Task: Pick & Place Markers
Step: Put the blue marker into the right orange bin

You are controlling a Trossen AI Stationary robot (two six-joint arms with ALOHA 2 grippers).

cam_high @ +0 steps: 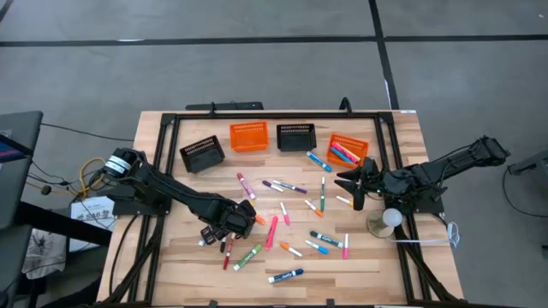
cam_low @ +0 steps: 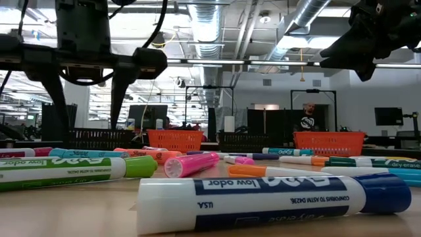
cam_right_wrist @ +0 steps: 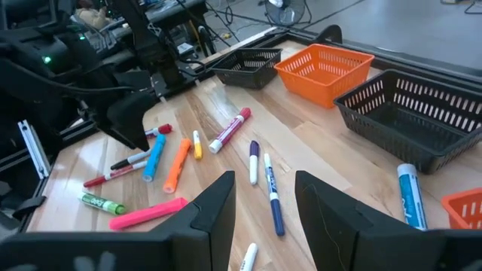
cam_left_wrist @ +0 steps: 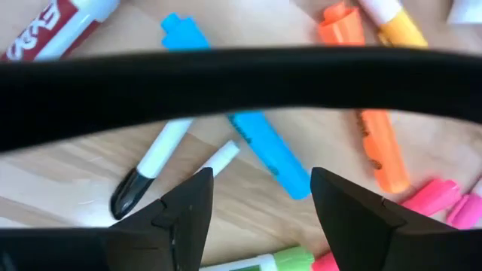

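Two black baskets (cam_high: 202, 155) and two orange baskets (cam_high: 248, 136) line the table's (cam_high: 377, 261) far edge.

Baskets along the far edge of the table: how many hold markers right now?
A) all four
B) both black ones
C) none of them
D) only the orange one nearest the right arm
D: in the high view only the orange basket nearest the right arm shows markers inside; the other orange basket and both black baskets look empty.

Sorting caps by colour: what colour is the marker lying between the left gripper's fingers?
Light blue marker, clearest in the left wrist view.
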